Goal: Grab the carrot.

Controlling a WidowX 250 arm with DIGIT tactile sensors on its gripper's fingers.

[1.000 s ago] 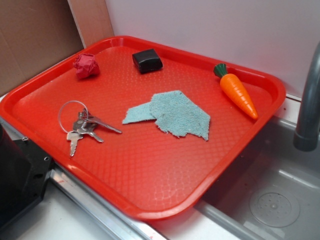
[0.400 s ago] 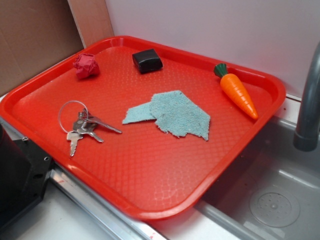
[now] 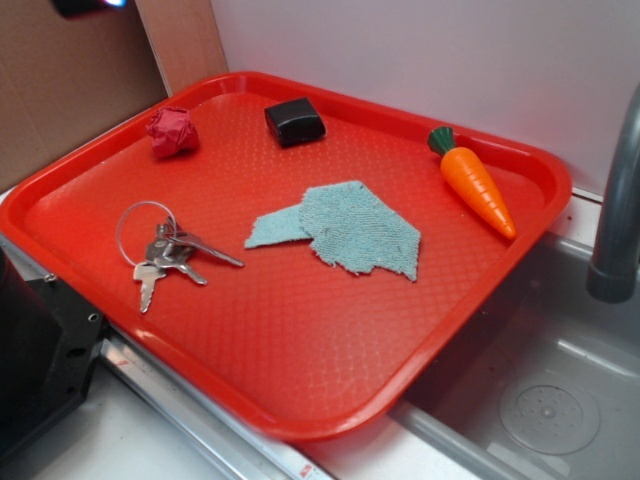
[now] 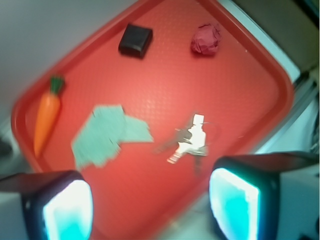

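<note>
The orange carrot (image 3: 470, 180) with its dark green top lies at the far right of the red tray (image 3: 300, 340), tip pointing toward the sink. In the wrist view the carrot (image 4: 46, 117) is at the left, far from my gripper (image 4: 150, 207). The gripper hangs high above the tray, open, with nothing between its glowing pads (image 4: 67, 212). In the exterior view only a dark part of the arm with a blue glow (image 3: 85, 5) shows, at the top left corner.
On the tray also lie a teal cloth scrap (image 3: 345, 228), a bunch of keys (image 3: 160, 250), a black block (image 3: 295, 121) and a crumpled red paper ball (image 3: 172, 131). A grey faucet (image 3: 620, 200) and sink (image 3: 550, 400) are on the right.
A dark arm part with a blue glow has come into the top left corner of the exterior view. The things on the tray have not moved.
</note>
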